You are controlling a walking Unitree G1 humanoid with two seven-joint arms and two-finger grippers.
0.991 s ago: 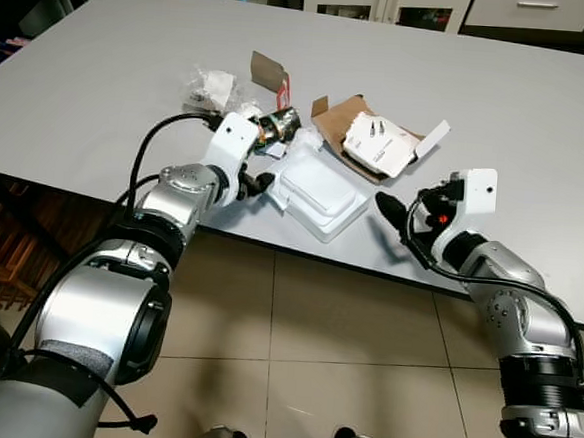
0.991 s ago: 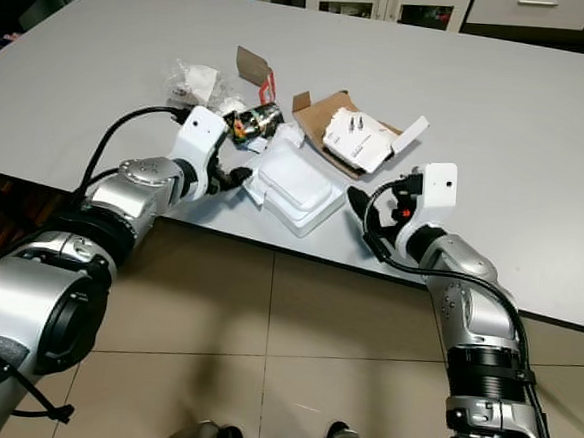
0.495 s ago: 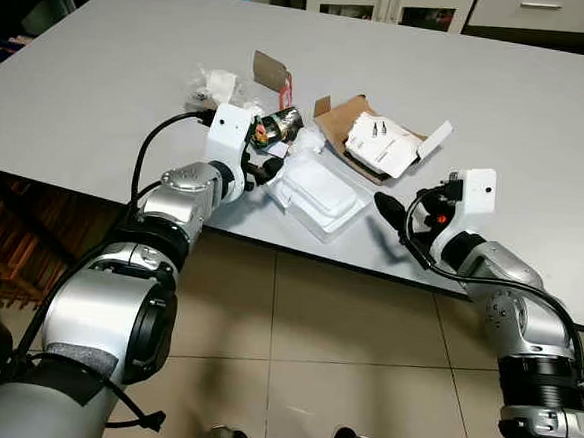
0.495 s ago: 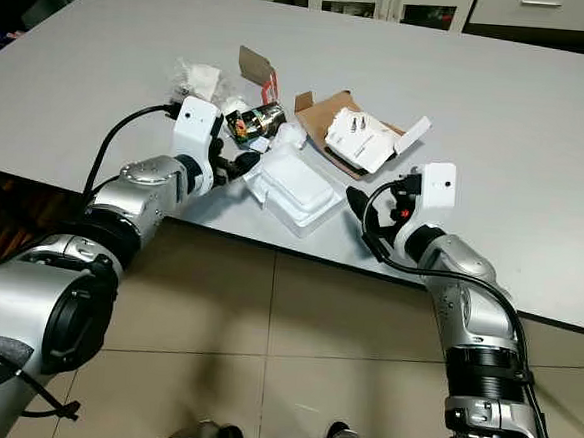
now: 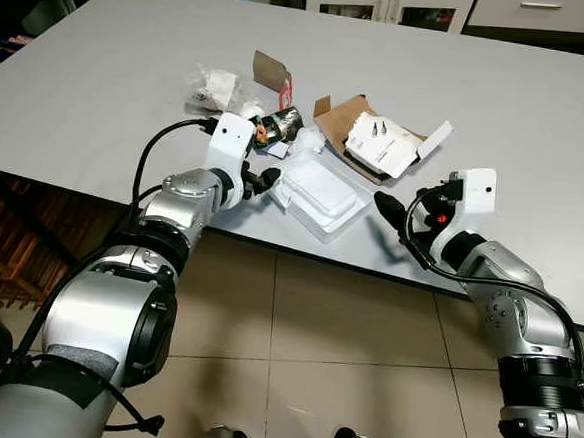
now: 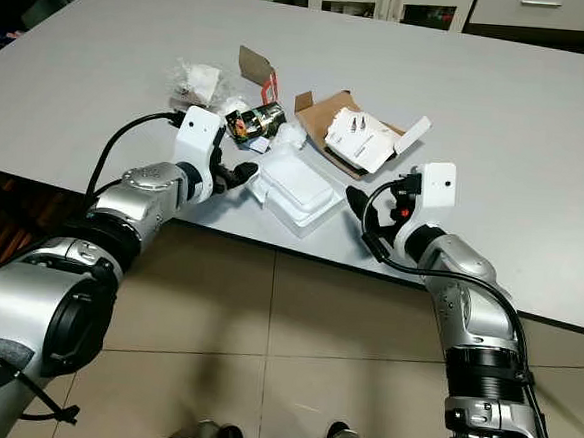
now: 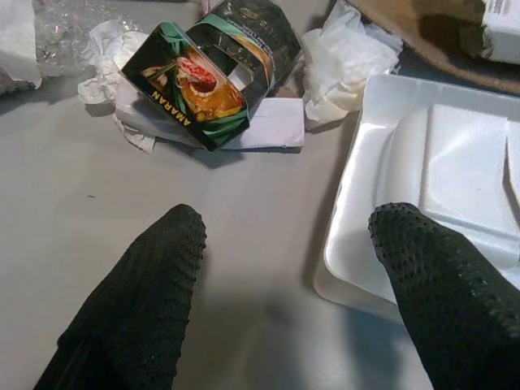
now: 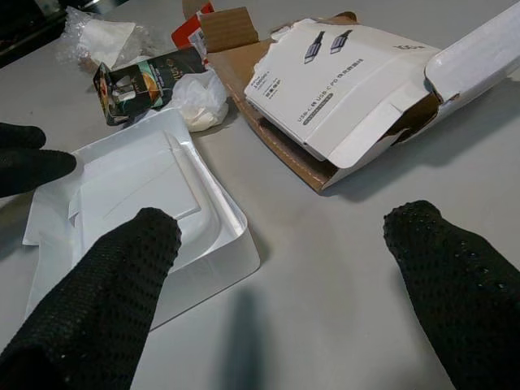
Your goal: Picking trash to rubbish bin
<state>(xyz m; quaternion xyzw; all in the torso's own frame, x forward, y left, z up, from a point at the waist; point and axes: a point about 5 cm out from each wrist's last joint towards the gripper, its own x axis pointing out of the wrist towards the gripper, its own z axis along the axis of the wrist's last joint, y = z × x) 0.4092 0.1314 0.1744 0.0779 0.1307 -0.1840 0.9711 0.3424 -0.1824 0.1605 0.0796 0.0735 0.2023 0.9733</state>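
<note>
Trash lies in a heap on the grey table (image 5: 501, 103): a white foam tray (image 5: 322, 196), a crushed green-and-black carton (image 5: 278, 126), crumpled white tissue (image 7: 345, 57), a clear plastic wad (image 5: 211, 85) and a torn brown cardboard box holding a white packet (image 5: 379, 145). My left gripper (image 5: 260, 177) is open and low over the table. It is beside the tray's left edge and short of the carton (image 7: 213, 75), with nothing held. At the tray's right corner my right gripper (image 5: 392, 218) is open, its fingers (image 8: 122, 276) spread and holding nothing.
A brown card flap with a red tag (image 5: 272, 73) lies behind the carton. The table's near edge (image 5: 300, 245) runs just under both grippers, with tiled floor (image 5: 323, 352) below. White cabinets (image 5: 427, 3) stand behind the table.
My left gripper has turned a little in place. The right arm has not moved.
</note>
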